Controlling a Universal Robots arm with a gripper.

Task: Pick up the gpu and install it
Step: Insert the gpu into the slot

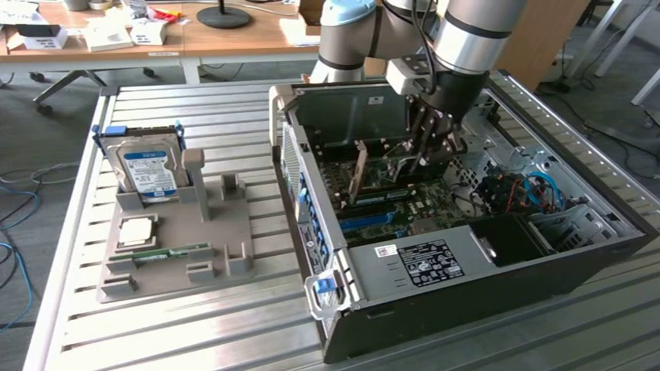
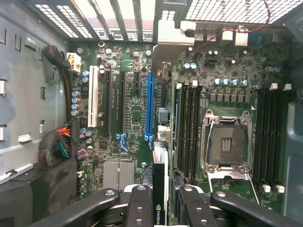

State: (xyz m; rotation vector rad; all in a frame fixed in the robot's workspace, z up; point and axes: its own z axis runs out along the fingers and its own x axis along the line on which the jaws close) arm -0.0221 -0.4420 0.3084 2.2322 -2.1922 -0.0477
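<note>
We see a metal table (image 1: 206,332). A grey tray (image 1: 154,286) and an open computer box (image 1: 495,309) sit on it.

Bright daylight, soft shadows.
Sheen on the slatted table (image 1: 206,332); dim inside the case (image 1: 495,301); washed-out glare through the vent grille (image 2: 227,9); the gpu (image 2: 160,189) dark against the evenly lit motherboard (image 2: 135,118).

robotics lab or workshop: ribbed aluminium worktable (image 1: 206,332), cluttered wooden desks (image 1: 258,42) behind, loose blue cables (image 1: 21,185) on grey floor, opened black computer tower case (image 1: 464,309) on it.
</note>
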